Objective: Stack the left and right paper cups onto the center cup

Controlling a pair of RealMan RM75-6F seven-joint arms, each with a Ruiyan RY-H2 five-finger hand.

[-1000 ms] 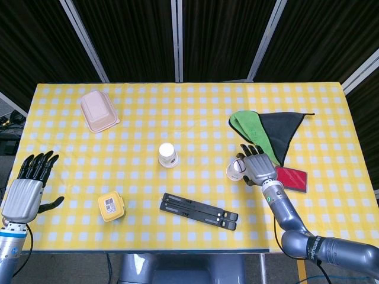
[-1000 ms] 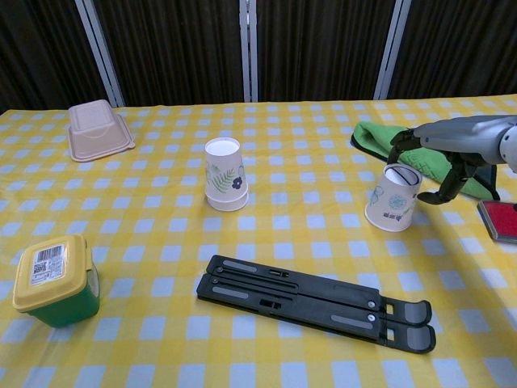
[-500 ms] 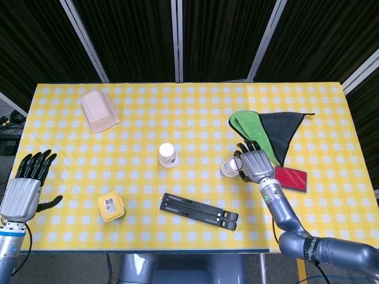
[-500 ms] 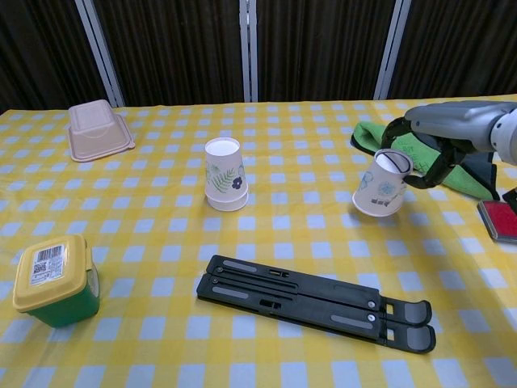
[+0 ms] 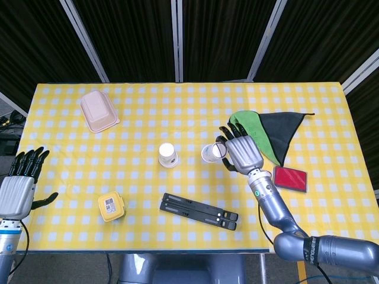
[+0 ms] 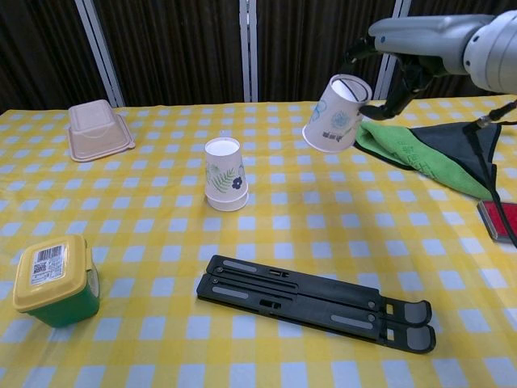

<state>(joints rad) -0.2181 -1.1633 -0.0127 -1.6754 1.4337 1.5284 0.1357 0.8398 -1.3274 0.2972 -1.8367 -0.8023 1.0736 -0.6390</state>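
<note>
Rt cup (image 6: 337,114) pinched in fingers (image 6: 401,81), tilted, airborne.

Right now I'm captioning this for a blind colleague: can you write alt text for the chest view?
The right robot hand holds an upside-down paper cup tilted in the air, right of another upside-down paper cup standing on a yellow checked table. Nearer lie a black folding stand and a yellow-lidded green tub; a beige box and green cloth sit farther back.

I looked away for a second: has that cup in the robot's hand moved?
Yes. The held cup has risen off the table and travelled left, away from the green cloth toward the center cup, carried by the right hand.
</note>
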